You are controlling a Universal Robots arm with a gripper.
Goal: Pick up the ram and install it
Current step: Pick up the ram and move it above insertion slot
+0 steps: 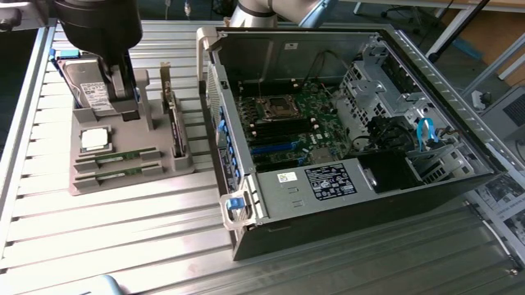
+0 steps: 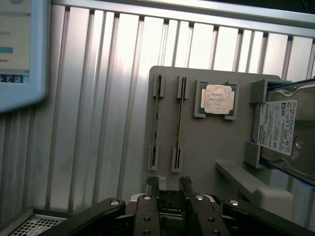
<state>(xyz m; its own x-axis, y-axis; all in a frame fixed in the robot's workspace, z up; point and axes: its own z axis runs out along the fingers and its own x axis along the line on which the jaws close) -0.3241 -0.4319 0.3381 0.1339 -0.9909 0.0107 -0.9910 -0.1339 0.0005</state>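
Note:
Two thin green ram sticks [image 1: 115, 158] [image 1: 115, 174] lie side by side in slots of a grey holder tray [image 1: 123, 184], left of the computer case in the exterior view. In the wrist view the same sticks [image 2: 156, 118] [image 2: 179, 120] sit on edge ahead of my fingers. My gripper [image 1: 122, 91] [image 2: 169, 186] hangs above the tray's far part, near the hard drive, a short way from the sticks. Its jaws stand open and nothing is held.
The tray also carries a square silver processor [image 1: 95, 139] [image 2: 215, 98], a hard drive [image 1: 92, 92] [image 2: 285, 130] and an upright expansion card [image 1: 173, 123]. The open computer case [image 1: 328, 203] with its motherboard [image 1: 296, 117] lies on the exterior view's right. A monitor corner [image 2: 17, 49] shows beside the slatted table.

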